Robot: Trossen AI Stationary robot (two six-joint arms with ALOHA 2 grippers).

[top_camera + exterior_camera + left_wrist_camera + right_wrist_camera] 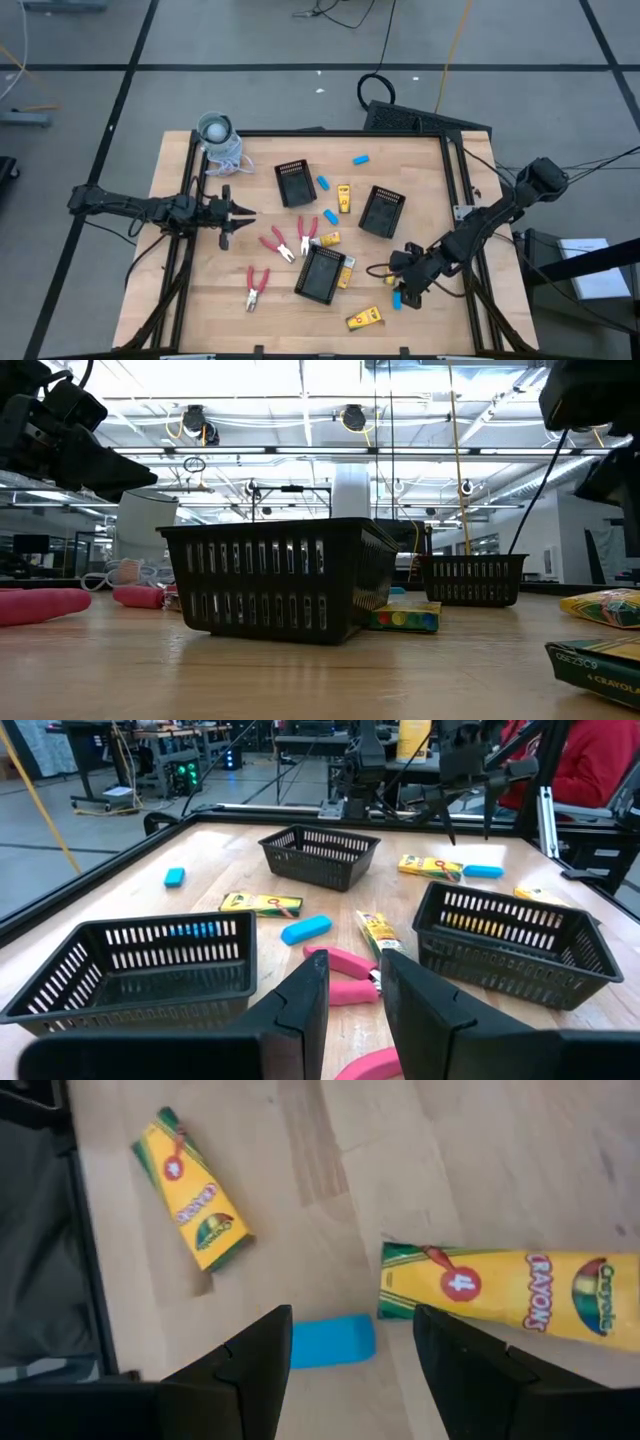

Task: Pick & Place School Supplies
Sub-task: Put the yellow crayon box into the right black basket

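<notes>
Blue eraser (333, 1342) lies on the wooden table (480, 1170) between the right gripper's (350, 1350) wide-spread fingers, beside a crayon box (510, 1290), so the reach looks finished and next comes lowering and closing, while the left gripper (228, 212) waits, narrowly parted.

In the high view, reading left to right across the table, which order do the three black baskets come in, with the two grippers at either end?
left gripper → upper-left basket → lower basket → right basket → right gripper.
</notes>
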